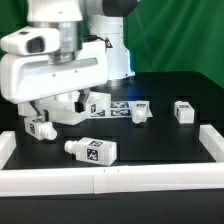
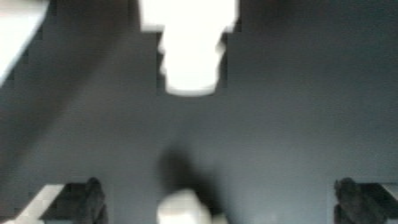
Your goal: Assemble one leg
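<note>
While gripper (image 2: 217, 203) gapes | leg (image 1: 92, 150) lies flat | b&w tags (image 1: 98, 152) (unreadable)

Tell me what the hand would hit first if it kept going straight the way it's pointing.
Probably the blurred white piece between the fingers of the open hand, perhaps a leg; depth is unclear. Otherwise the black table.

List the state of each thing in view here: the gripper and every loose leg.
gripper: open, fingers wide apart.
front leg: lying on its side, loose on the table.
left leg: loose, lying close beside the arm.
middle leg: loose, unattached.
right leg: loose, apart from the others.
</note>
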Controlling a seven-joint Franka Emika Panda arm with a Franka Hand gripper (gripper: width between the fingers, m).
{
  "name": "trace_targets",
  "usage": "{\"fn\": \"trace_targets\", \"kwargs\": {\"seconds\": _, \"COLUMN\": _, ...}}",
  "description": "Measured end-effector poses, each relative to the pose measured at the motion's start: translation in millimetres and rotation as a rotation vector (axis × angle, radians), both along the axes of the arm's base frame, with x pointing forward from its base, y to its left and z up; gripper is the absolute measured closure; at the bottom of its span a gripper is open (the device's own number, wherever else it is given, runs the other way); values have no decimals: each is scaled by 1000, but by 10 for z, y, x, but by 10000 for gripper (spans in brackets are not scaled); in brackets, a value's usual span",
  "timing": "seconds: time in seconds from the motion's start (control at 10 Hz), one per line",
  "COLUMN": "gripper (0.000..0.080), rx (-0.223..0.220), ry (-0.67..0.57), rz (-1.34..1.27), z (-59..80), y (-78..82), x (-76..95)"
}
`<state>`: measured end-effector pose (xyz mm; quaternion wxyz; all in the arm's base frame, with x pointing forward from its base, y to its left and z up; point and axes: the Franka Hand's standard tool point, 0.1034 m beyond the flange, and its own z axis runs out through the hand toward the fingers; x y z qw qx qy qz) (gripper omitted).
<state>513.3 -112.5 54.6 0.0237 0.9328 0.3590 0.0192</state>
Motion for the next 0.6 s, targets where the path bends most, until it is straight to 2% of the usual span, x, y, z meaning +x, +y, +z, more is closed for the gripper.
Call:
{"fn": "trace_targets", "kwargs": {"seconds": 0.4, "gripper": 150, "rx": 0, "ry": 10, "rz": -9, "z": -17, "y": -19, "x": -16}}
{"fn": "trace_targets", "kwargs": {"seconds": 0.5, "gripper": 150, "rx": -2, "ry": 9, "rz": 25, "z": 13, "y": 63, "x": 127}}
{"fn": "trace_targets", "kwargs": {"seconds": 0.6, "gripper": 150, "rx": 2, "ry": -7, "rz": 47, "z": 4, "y": 161, "x": 363}}
